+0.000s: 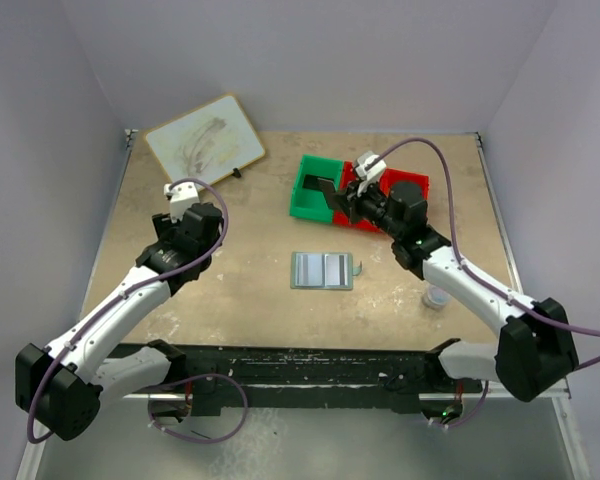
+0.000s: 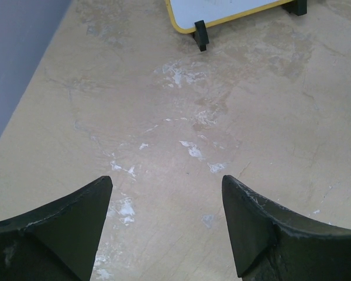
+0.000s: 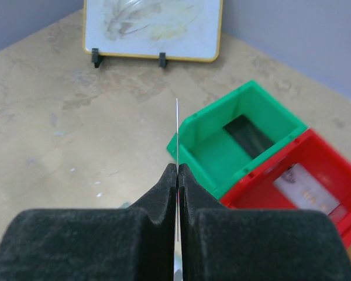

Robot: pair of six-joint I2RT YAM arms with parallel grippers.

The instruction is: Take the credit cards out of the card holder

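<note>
**Right gripper clamped on a card above the green bin; card holder open on the table**

Beige, marbled table (image 1: 240, 300), scuffed with white marks, walled in pale grey on three sides. Two white arms bolted at the near edge: left arm (image 1: 130, 300) angled toward the far left, right arm (image 1: 470, 285) bent inward toward the bins.

At the far left corner, a yellow-framed whiteboard (image 1: 205, 138), propped on small black feet and smeared with faded marker.

Right of it, two plastic bins touching side by side: green bin (image 1: 315, 190) on the left, red bin (image 1: 410, 190) on the right. Inside the green one, a dark card (image 3: 248, 134) lying flat on the bottom. Inside the red one, a pale card (image 3: 307, 187) with faint print, unreadable.

Near the table's middle, between the two arms and nearer than the bins: the card holder (image 1: 322, 270), spread open flat, two pale blue-grey panels facing up, untouched by either gripper. Just beside its right edge, a small piece (image 1: 358, 267), too small to identify.

Left gripper (image 2: 167, 193) released, jaws wide apart, nothing between them, hovering over bare table with the whiteboard ahead.

Right gripper (image 3: 178, 171) clenched, foam pads pressed on a thin card (image 3: 177, 126), seen edge-on from the wrist, upright, held above the green bin.

Close beside the right arm, a small pale round object (image 1: 436, 298).
</note>
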